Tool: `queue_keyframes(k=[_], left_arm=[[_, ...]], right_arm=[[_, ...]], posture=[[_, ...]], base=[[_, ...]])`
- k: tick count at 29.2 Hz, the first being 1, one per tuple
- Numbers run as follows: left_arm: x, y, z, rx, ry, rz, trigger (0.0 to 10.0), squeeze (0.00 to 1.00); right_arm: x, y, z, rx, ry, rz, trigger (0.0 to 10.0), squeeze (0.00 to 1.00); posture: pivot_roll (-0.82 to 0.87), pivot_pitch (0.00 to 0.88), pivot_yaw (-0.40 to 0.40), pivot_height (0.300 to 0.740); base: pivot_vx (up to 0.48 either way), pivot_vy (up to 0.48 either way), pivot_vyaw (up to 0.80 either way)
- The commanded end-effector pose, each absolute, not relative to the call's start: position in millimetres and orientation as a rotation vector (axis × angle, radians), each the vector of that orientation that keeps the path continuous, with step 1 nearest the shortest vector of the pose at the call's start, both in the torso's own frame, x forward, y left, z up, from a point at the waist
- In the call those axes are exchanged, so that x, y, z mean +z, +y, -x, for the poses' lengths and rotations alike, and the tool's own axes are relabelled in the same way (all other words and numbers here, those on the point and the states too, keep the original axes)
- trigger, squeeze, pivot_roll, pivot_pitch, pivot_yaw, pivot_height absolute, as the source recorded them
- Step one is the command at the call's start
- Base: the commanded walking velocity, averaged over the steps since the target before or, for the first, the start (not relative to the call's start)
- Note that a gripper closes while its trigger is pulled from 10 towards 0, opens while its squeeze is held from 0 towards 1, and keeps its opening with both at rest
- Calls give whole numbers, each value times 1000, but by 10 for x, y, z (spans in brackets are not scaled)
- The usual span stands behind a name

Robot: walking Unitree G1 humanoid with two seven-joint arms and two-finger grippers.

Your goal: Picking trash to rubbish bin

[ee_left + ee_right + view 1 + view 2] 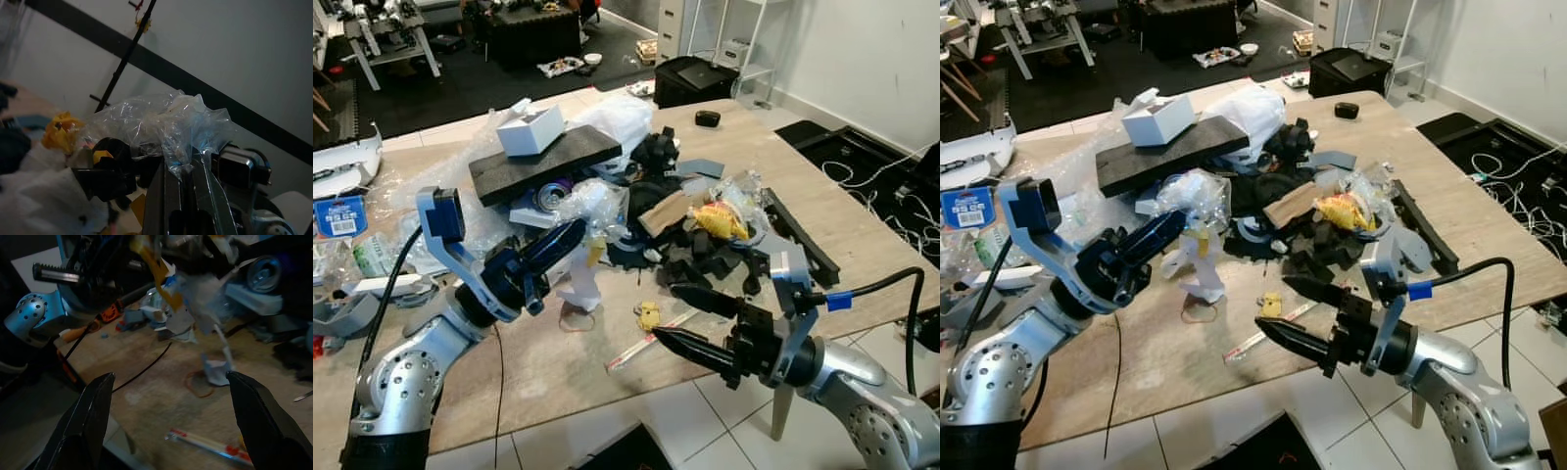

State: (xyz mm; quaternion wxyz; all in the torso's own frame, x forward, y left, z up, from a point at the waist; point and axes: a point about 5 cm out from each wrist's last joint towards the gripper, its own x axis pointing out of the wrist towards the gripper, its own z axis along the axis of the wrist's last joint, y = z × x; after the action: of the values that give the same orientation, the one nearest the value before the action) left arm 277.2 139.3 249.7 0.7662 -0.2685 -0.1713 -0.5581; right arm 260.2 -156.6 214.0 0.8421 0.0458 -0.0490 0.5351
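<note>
A heap of trash (685, 220) covers the middle of the wooden table (862, 235): black foam bits, a yellow wrapper (720, 221), a crushed can (551, 194) and a black foam slab (548, 162) with a white box (530, 129) on top. My left gripper (570, 233) is shut on a clear plastic bag (166, 122) at the heap's left side, and white paper (583, 284) hangs below it. My right gripper (677, 318) stands open over the table's front edge with nothing between its fingers (93, 411). A chopstick wrapper (646, 345) and a rubber band (576, 319) lie ahead of it.
More plastic wrap and clutter (352, 255) sit at the table's left end. A black box (695, 78) stands on the floor beyond the far edge. Cables (901, 206) trail on the floor at the right. White tiles (705, 431) lie below the front edge.
</note>
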Motion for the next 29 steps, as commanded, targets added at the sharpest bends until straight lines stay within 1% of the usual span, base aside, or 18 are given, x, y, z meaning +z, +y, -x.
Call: queue_keyframes(k=[1,9,15,21,29], left_arm=[[2480,1350,-2738,-1219,-366,581,10000,0],[2493,1327,-2733,-1224,-368,575,10000,0],[2545,1388,-2743,-1209,-389,541,10000,0],[2574,1423,-2747,-1198,-399,526,10000,0],[2545,1381,-2749,-1201,-390,525,10000,0]], right_arm=[[2089,-1532,-2585,1148,-86,-100,10000,0],[2081,-1518,-2587,1156,-82,-102,10000,0],[2066,-1525,-2588,1153,-75,-91,10000,0],[2034,-1541,-2605,1133,-62,-71,10000,0],[2017,-1556,-2673,1073,-62,-59,10000,0]], posture=[[-185,199,75,740],[-181,197,73,740],[-179,195,72,740],[-179,195,72,740],[-181,196,68,740]], base=[[-289,0,0],[-295,0,0],[-293,0,0],[-293,0,0],[-297,0,0]])
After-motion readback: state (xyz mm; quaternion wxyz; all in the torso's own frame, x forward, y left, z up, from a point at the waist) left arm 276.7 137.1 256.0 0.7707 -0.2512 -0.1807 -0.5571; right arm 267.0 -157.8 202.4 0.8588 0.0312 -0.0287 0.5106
